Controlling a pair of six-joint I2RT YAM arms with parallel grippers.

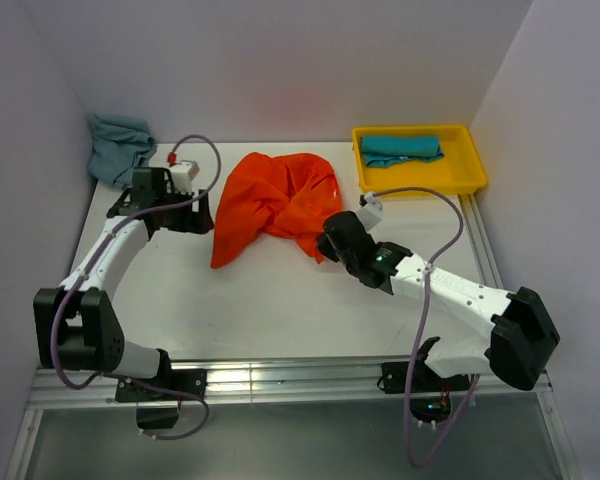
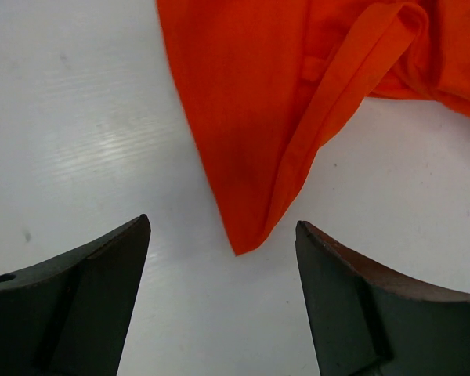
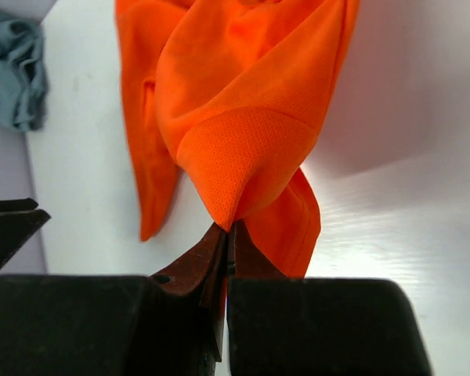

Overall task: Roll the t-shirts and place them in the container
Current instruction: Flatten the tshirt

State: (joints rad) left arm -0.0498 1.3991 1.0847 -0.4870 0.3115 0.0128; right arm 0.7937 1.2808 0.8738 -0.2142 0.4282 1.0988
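Note:
A bright orange-red t-shirt (image 1: 276, 203) lies crumpled in the middle of the white table. My right gripper (image 1: 327, 240) is shut on its near right edge, and the pinched fold (image 3: 243, 164) rises from the closed jaws in the right wrist view. My left gripper (image 1: 202, 212) is open and empty just left of the shirt; a pointed shirt corner (image 2: 251, 227) lies on the table between and ahead of its fingers (image 2: 94, 266). A teal t-shirt (image 1: 400, 150) lies folded in the yellow tray (image 1: 470, 180). A dusty grey-blue t-shirt (image 1: 118, 146) is bunched at the back left corner.
The yellow tray stands at the back right. Grey walls enclose the table at the left, back and right. A metal rail (image 1: 280, 375) runs along the near edge by the arm bases.

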